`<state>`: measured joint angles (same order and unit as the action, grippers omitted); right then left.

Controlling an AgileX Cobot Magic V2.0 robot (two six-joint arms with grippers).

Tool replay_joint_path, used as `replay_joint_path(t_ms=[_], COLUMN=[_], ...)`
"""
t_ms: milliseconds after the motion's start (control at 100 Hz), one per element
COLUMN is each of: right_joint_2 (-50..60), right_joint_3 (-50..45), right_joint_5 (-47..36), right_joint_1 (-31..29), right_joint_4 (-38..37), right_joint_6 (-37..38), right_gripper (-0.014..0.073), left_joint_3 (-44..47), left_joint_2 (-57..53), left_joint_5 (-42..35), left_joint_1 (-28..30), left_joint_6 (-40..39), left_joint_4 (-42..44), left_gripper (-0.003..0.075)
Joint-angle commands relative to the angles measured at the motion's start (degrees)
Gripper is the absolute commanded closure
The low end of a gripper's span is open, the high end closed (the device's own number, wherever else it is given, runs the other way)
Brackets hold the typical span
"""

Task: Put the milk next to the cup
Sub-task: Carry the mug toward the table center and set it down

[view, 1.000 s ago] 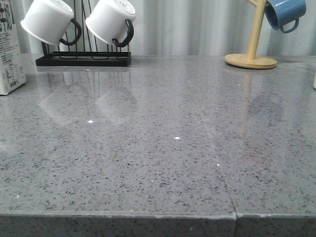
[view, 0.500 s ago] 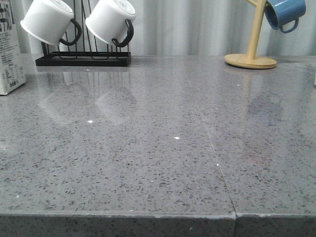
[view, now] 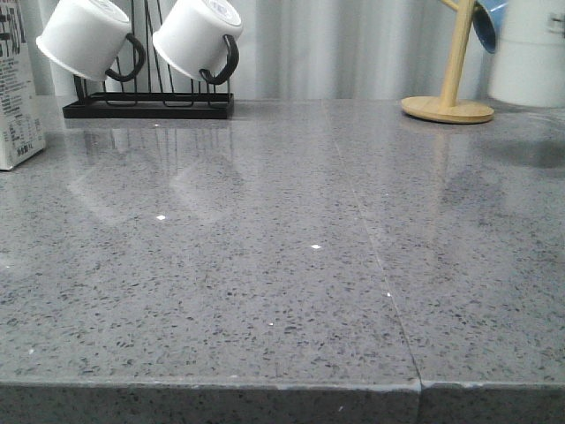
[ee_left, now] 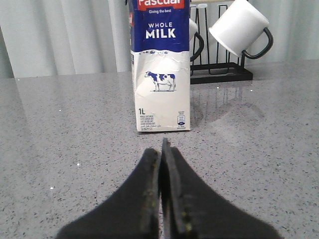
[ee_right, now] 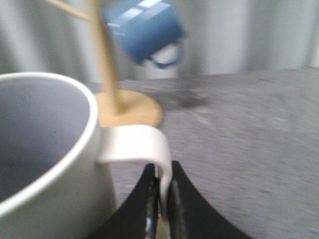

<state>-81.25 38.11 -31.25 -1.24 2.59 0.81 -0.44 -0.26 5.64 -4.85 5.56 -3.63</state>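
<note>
The milk (ee_left: 160, 64), a tall white carton with a blue "WHOLE MILK" band and a cow picture, stands upright on the counter just ahead of my left gripper (ee_left: 159, 148), which is shut and empty. In the front view only the carton's side (view: 16, 97) shows, at the far left edge. My right gripper (ee_right: 161, 169) is shut on the white handle of the cup (ee_right: 45, 164). The cup (view: 528, 53) appears blurred at the upper right of the front view, above the counter. Its lettering is hidden. Neither gripper shows in the front view.
A black rack (view: 146, 106) with two white mugs with black handles stands at the back left, right of the milk. A wooden mug tree (view: 450, 88) holding a blue mug (view: 484, 22) stands at the back right, close to the cup.
The white cup has come into the front view at the upper right and now covers most of the blue mug. The milk and rack have not moved.
</note>
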Motion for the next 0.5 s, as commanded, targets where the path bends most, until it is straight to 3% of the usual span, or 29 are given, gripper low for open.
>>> replay_joint_path(t_ms=[0,200,490], right_joint_2=[1.7,-1.6,-9.6], right_joint_3=[2.4,3.7,4.0], right_joint_5=[-3.9,-5.4,-8.6], right_joint_1=[4.7,14.4,20.1], right_joint_4=[-0.8,-0.8,-0.8], right_joint_6=[0.2,0.2,0.2], right_gripper=[0.0657,0.0654,0.0654], left_joint_3=[3.5,3.5,3.5], left_joint_2=[-1.7,-1.7,-1.7], left_joint_5=[-4.1,-4.1,-4.1], left_joint_1=[0.1,0.1,0.1], left_joint_6=[0.0,0.0,0.0], left_joint_4=[0.0,0.0,0.0], left_gripper=[0.0741,0.0741,0.0741])
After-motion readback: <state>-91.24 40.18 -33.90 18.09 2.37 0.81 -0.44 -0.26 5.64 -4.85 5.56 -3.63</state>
